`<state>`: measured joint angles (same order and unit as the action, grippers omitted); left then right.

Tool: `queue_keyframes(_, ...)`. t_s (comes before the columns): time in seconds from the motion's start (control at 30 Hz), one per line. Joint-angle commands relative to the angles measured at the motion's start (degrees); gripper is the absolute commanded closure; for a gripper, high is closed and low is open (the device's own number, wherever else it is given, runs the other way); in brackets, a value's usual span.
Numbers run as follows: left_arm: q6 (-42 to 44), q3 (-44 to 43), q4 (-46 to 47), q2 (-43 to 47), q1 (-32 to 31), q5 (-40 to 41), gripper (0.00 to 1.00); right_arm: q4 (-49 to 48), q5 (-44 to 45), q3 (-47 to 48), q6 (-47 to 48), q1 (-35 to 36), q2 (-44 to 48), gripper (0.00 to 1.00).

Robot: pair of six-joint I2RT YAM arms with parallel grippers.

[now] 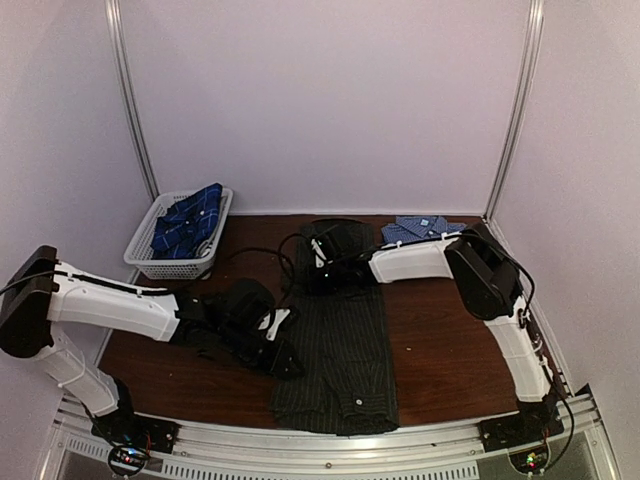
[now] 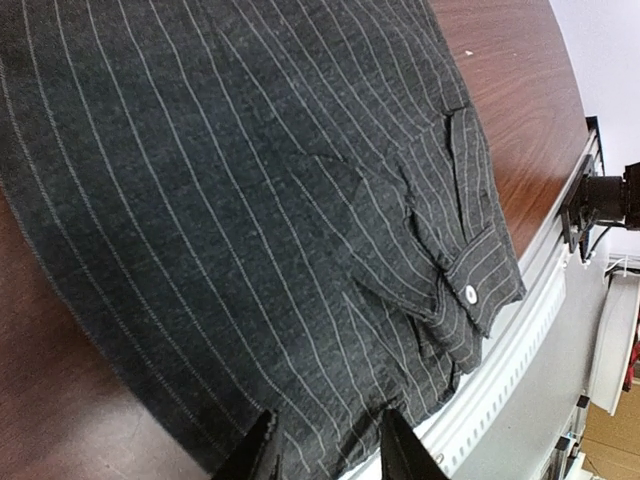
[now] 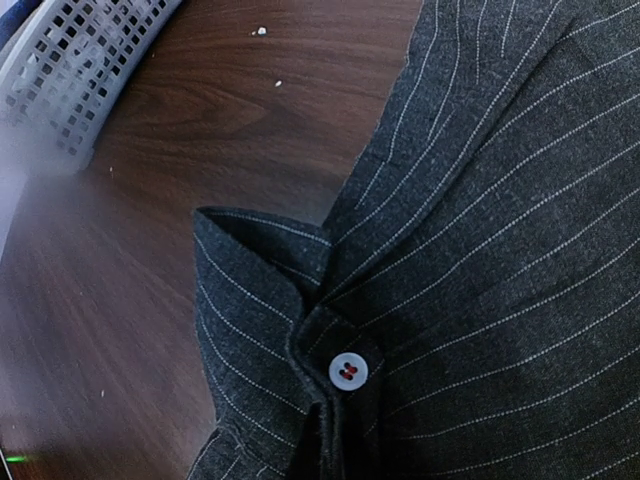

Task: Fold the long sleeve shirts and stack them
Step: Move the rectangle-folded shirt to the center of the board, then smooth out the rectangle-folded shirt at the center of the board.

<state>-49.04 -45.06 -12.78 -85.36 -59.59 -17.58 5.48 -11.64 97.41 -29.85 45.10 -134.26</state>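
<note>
A charcoal pinstripe shirt (image 1: 340, 340) lies as a long strip down the middle of the table, its cuff (image 2: 470, 292) near the front rail. My left gripper (image 1: 283, 357) hovers at the strip's left edge; in the left wrist view its fingers (image 2: 255, 452) stand apart over the cloth, open. My right gripper (image 1: 322, 268) is at the far collar end. Its fingers are hidden in the right wrist view, where the buttoned collar (image 3: 300, 340) bunches up toward the jaws. A blue-and-white check shirt (image 1: 420, 228) lies folded at the back right. A navy plaid shirt (image 1: 190, 222) lies in the basket.
The white mesh basket (image 1: 170, 262) stands at the back left, its corner (image 3: 70, 60) showing in the right wrist view. A metal rail (image 1: 330, 440) runs along the table's front edge, close under the shirt's near end. White walls close in the back and both sides.
</note>
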Motion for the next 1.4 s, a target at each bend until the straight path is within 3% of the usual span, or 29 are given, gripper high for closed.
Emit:
queue_keyframes(0.0, -1.3, 3.3, 8.3, -4.0, 0.5, -2.5, 0.67, 1.6, 3.3, 4.3, -1.6, -0.9, -4.4, 1.00)
queue_keyframes(0.23, -4.7, 9.1, 14.3, -7.6, 0.9, -3.7, 0.71, 3.1, 4.0, 10.8, -2.8, -2.7, -8.9, 1.00)
queue_keyframes(0.43, -5.6, 9.0, 15.5, -7.3, 1.1, -4.6, 0.72, 6.7, 2.5, 18.2, -0.6, -3.7, -10.3, 1.00)
queue_keyframes(0.8, -3.8, 2.0, 4.8, 2.9, 3.9, -1.1, 0.69, 13.8, 2.0, 24.2, 7.0, -3.7, 3.4, 1.00)
queue_keyframes(1.1, -3.5, 1.7, 5.8, 9.3, 15.2, -0.7, 0.66, 14.1, 1.6, 10.8, 10.2, -1.2, 18.3, 1.00)
queue_keyframes(1.37, -1.6, -1.6, 8.2, 4.9, 16.9, -2.2, 0.63, 12.7, 6.2, -5.5, 10.3, 5.1, 29.3, 1.00)
